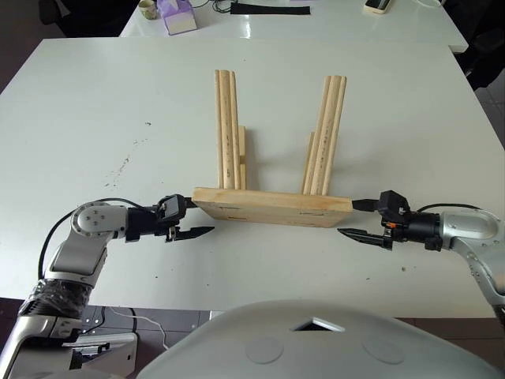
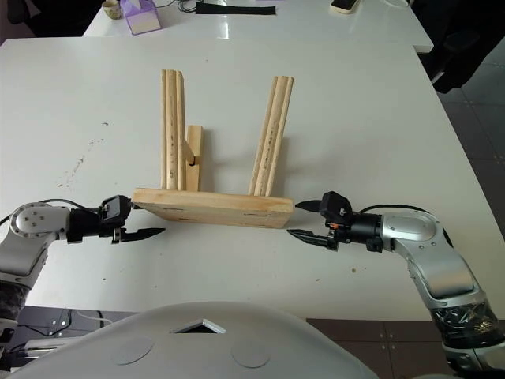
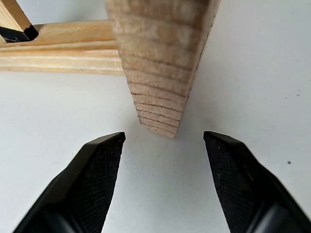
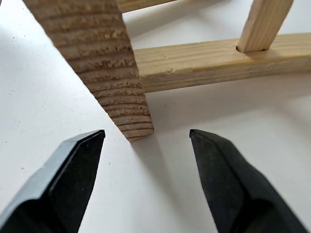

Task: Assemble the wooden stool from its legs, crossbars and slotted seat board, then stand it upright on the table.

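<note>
The assembled wooden stool (image 1: 272,170) lay on its side on the white table (image 1: 95,110). Its seat board (image 1: 272,208) stood on one long edge, the nearest part to the robot. The two pairs of legs (image 1: 227,130) ran flat away from the board toward the table's far edge, and a crossbar (image 1: 243,150) showed between the left pair.

The left gripper (image 1: 197,218) sat at the board's left end with its jaws parted. The black fingers (image 3: 97,165) stood one to either side of the end grain, their tips just short of it and not touching. In the wrist views the board's end leaned to one side rather than standing plumb.

The right gripper (image 1: 356,219) mirrored this at the board's right end. Its jaws were also spread wider than the board's thickness, with the tips just off the corner and gripping nothing.

Bare tabletop lay open on both sides of the board, and a narrower strip separated the board from the table's near edge. A scatter of dark specks (image 1: 118,167) marked the surface well to the left of the legs. Beyond the leg ends, past the table's far edge, a tissue box (image 1: 177,16) and a cup (image 1: 147,9) sat on a second table.
</note>
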`<move>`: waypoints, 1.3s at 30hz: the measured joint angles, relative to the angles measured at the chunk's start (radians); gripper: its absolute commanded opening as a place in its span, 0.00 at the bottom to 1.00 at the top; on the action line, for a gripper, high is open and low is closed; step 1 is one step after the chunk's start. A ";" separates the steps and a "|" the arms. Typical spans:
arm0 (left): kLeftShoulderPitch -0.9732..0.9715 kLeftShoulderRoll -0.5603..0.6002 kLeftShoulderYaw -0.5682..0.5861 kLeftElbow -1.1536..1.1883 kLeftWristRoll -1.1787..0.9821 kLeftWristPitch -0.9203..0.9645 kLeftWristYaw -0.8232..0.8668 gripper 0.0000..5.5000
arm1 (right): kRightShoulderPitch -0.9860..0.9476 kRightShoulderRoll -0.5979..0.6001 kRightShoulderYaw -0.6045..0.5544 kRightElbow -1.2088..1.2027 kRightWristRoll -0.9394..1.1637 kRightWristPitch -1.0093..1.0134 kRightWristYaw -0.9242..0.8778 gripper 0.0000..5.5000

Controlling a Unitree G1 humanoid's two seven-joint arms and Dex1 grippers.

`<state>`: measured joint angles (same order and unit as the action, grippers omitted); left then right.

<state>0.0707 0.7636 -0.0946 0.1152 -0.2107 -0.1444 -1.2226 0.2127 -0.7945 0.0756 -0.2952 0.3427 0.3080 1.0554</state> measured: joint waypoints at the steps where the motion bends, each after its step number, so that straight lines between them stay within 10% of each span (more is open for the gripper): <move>1: -0.015 -0.012 -0.011 0.016 0.002 -0.016 0.001 0.55 | -0.005 0.008 0.010 0.013 -0.009 -0.010 0.000 0.59; 19: -0.037 -0.021 -0.050 0.011 -0.050 0.006 -0.084 0.28 | 0.015 0.045 0.061 0.017 0.003 -0.009 0.011 0.26; 39: 0.255 0.236 0.369 -0.598 -0.748 0.754 -0.105 0.28 | 0.213 -0.276 -0.503 -0.318 1.004 0.502 -0.107 0.26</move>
<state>0.3261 0.9999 0.2743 -0.4830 -0.9585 0.6095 -1.3278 0.4259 -1.0705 -0.4276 -0.6130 1.3465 0.8103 0.9487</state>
